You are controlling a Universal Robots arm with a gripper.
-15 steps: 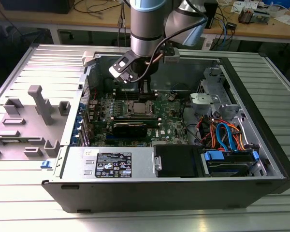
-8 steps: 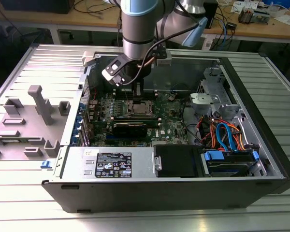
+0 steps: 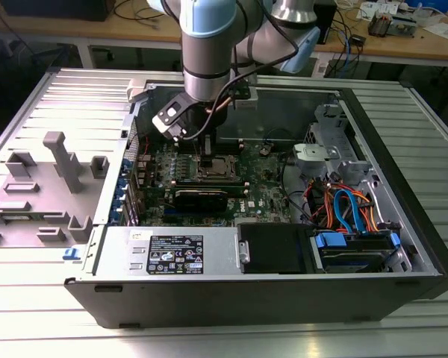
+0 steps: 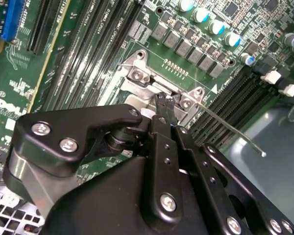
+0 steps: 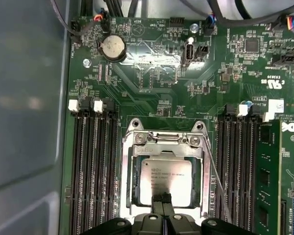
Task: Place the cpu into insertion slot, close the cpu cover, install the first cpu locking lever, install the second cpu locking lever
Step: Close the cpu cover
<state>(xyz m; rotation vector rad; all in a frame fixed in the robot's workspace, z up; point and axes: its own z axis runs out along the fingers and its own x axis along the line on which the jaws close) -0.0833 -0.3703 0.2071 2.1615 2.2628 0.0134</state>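
Long black memory slots point(image 5: 90, 166) flank the insertion slot point(image 3: 216, 170) on both sides, one of them holding a green memory stick point(image 5: 267, 176). A round coin battery point(image 5: 111, 47) sits farther up the motherboard point(image 5: 152, 83), and a row of small capacitors point(image 4: 208, 22) lines one edge of the socket. A thin metal lever point(image 5: 216, 176) runs from the socket's corner and slants away past its side, unlatched. The cpu point(image 5: 165, 176) lies seated in the insertion slot, and the cpu cover point(image 5: 162, 148) is down over it, the chip's silver top showing through the window. The gripper point(image 5: 161, 201) hangs right over the cover's edge, its black fingertips point(image 4: 164, 105) pressed narrow together with nothing between them, at or just above the metal frame. The motherboard lies in an open computer case point(image 3: 246, 298), together with a power supply point(image 3: 172, 250) and a bundle of orange and blue cables point(image 3: 343, 205). The case rests on a ribbed metal table point(image 3: 209, 339), with grey fixtures point(image 3: 60, 160) at the exterior view's left and a cluttered workbench point(image 3: 403, 45) behind.
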